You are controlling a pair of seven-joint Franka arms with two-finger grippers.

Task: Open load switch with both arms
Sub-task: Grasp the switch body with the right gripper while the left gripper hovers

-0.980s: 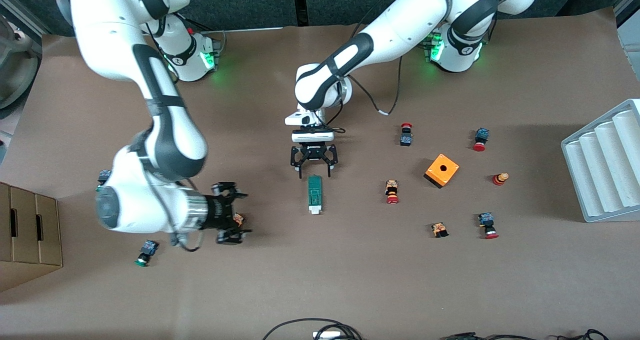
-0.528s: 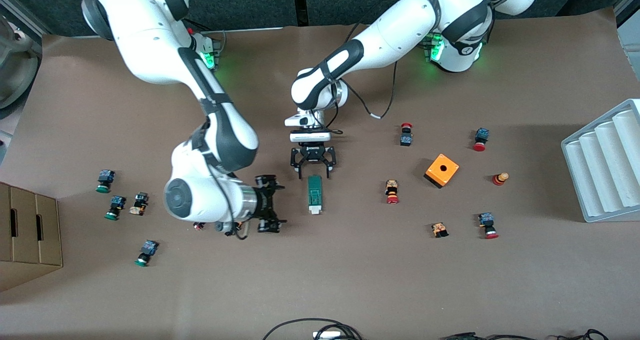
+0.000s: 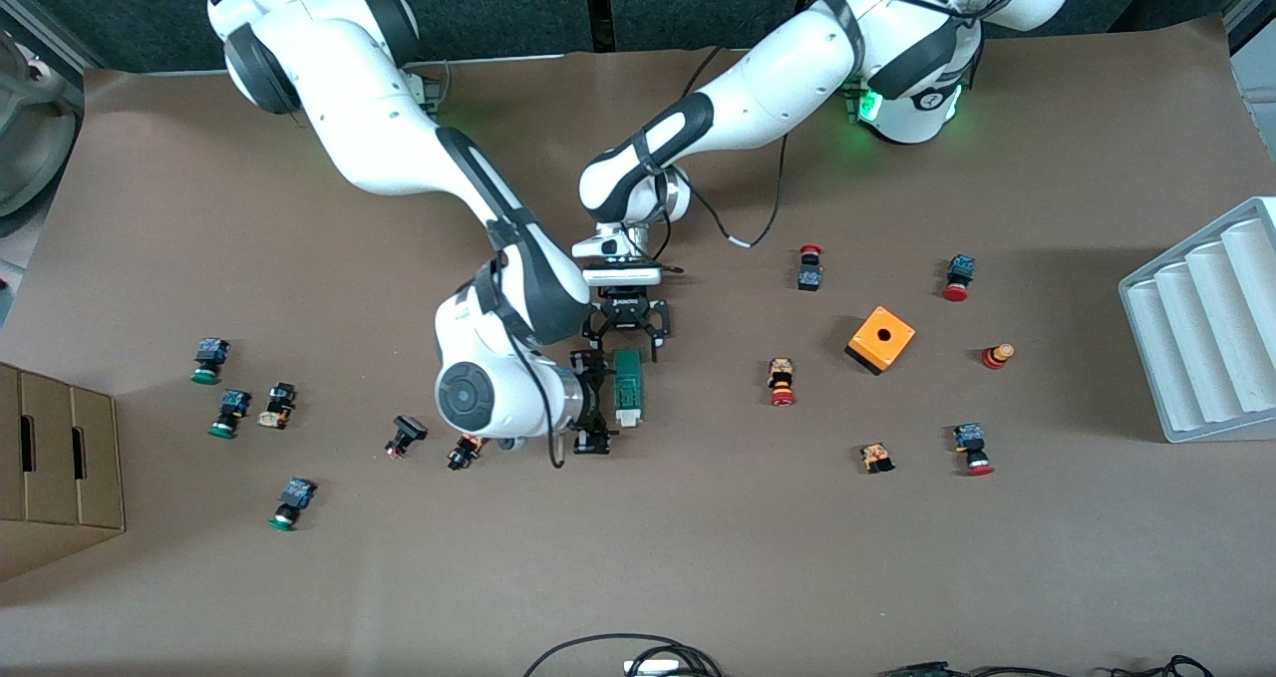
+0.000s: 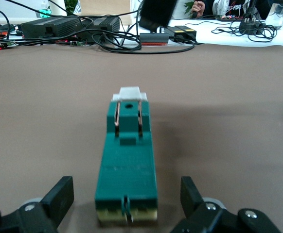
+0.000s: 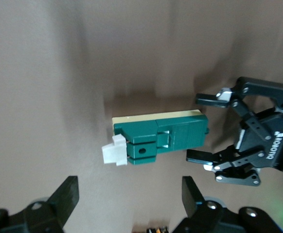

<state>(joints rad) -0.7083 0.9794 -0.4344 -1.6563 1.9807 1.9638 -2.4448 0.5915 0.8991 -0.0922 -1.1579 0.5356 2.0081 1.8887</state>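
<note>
- I see the narrow flat green load switch bar (image 3: 628, 386) mid-desk, white end toward the front edge.
- Left gripper (image 3: 628, 335) spread at its green end.
- Right gripper (image 3: 595, 403) spread beside it.

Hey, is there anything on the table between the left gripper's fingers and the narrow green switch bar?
Nothing: in the left wrist view, only bare brown tabletop separates the left gripper fingers from the narrow green load switch bar between them.

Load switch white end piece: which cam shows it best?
Right wrist view: the load switch lies side-on, its white end piece unobstructed. Left wrist view shows it end-on and foreshortened. Front view shows it small, beside the right gripper.
</note>
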